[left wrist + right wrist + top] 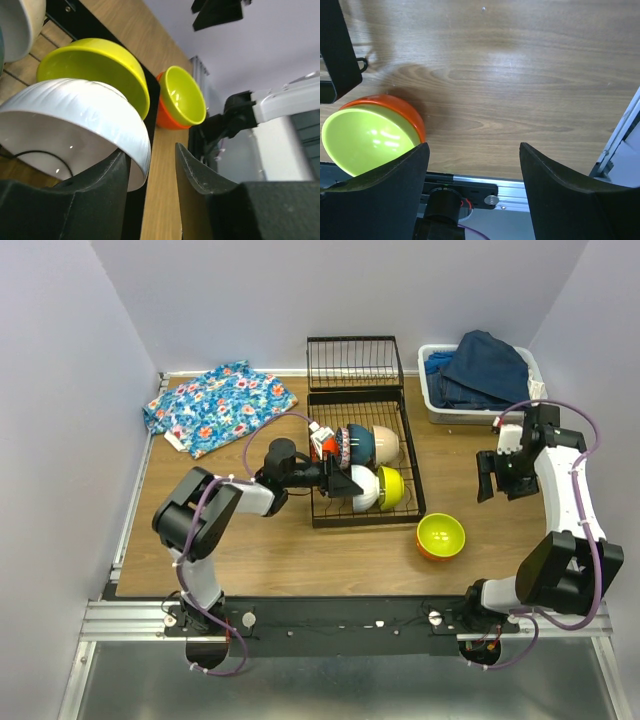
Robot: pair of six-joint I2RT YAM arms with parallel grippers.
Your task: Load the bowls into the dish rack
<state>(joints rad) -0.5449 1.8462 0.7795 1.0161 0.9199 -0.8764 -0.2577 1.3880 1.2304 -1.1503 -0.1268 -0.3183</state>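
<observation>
The black wire dish rack [413, 455] holds a red-orange bowl [325, 446], a patterned blue bowl [357, 443], a beige bowl [387, 444], a white bowl [364, 488] and a yellow-green bowl [392, 487]. My left gripper [345, 480] reaches into the rack from the left. In its wrist view the white bowl [75, 120] has its rim between the fingers of the left gripper [151, 150]. One finger is inside the bowl and the other stands apart from the rim, so it is open. An orange bowl with a lime-green bowl inside [440, 536] sits on the table. My right gripper [497, 480] hangs open above bare wood, with the orange bowl [370, 135] to its left.
The rack's hinged end panel [355, 362] stands up behind it. A floral cloth [220, 405] is at the back left. A white bin of blue clothes [480, 380] stands at the back right. An aluminium rail [350, 620] runs along the near edge.
</observation>
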